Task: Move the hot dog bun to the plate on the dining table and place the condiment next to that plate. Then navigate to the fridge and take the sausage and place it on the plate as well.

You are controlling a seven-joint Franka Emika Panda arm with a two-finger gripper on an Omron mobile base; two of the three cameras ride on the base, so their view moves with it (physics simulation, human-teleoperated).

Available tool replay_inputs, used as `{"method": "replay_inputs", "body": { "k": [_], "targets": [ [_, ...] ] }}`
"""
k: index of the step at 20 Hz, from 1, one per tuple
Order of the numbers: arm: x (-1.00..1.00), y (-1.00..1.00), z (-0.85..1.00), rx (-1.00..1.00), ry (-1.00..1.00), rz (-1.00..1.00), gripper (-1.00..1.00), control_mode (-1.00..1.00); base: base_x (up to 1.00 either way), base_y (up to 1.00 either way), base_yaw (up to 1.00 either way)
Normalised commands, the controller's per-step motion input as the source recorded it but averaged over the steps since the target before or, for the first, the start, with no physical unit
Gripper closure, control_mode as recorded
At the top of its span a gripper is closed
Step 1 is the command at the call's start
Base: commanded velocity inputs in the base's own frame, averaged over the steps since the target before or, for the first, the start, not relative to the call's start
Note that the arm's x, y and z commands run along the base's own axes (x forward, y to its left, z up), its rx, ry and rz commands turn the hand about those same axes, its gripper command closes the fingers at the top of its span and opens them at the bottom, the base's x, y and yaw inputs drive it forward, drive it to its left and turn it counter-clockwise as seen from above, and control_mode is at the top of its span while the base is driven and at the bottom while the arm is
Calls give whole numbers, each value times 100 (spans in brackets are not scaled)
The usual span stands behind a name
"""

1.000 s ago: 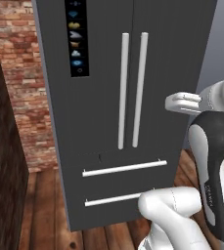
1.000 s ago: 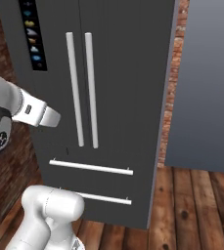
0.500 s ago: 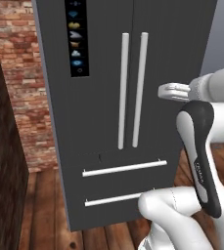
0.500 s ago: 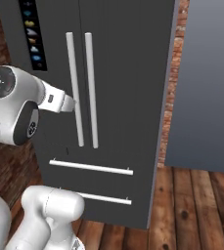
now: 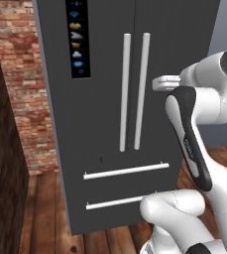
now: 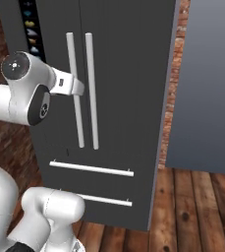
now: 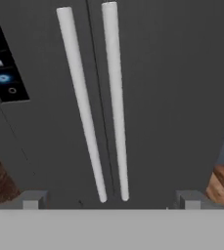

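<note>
Before the fridge [image 5: 105, 99], the gripper [image 7: 108, 200] faces the two vertical bar handles [image 7: 99, 97] with its jaws spread fully and nothing held, apparently lined up to pull a door. Both doors and both lower drawers [image 6: 92, 184] are shut; the sausage presumably lies inside, unseen.

Fridge [image 5: 105, 99] — top cut off by frame edges; doors shut, contents hidden; panel icons [image 5: 78, 39] too small to read.
</note>
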Motion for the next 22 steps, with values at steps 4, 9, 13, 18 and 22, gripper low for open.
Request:
{"method": "replay_inputs", "body": {
  "k": [4, 9, 13, 18, 22],
  "targets": [
    [25, -8, 0, -21, -9, 0, -100, -100, 0, 0, 0],
    [38, -4, 1, -10, -2, 0, -100, -100, 0, 0, 0],
    [43, 0, 4, 0, 0, -1, -100, -100, 0, 0, 0],
    [39, 0, 3, 0, 7, 0, -100, -100, 0, 0, 0],
    [30, 0, 0, 0, 7, 0, -100, -100, 0, 0, 0]
  ]
}}
